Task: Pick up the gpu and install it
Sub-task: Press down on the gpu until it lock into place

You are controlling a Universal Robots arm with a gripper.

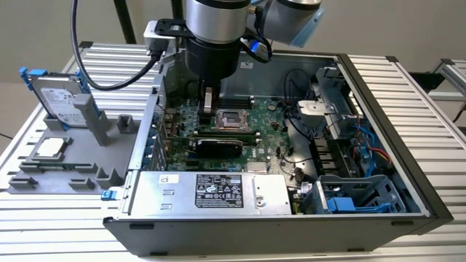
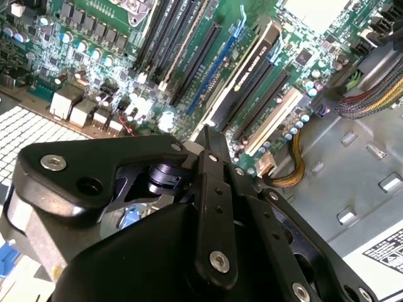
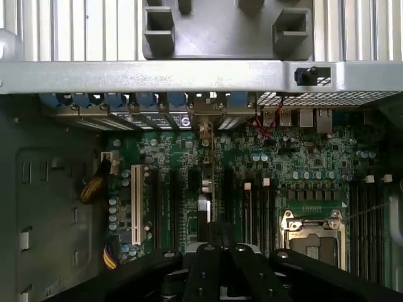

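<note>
Tool (image 1: 207, 103) above motherboard (image 1: 269, 131), gpu (image 1: 218, 145) seated just beside — apart

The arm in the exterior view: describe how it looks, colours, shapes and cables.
The arm has round silver-grey segments with a pale blue joint cap, then a black cylindrical wrist. A black bracket juts from its side, and a thick black cable loops down beside it. In the second wrist view, the pincer's black links carry silver screws.

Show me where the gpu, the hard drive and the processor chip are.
gpu (image 1: 218, 146), exterior view, on its black cooler face.
hard drive (image 1: 60, 103), exterior view, on its silver face.
processor chip (image 1: 49, 148), exterior view, on its silver lid.
</note>
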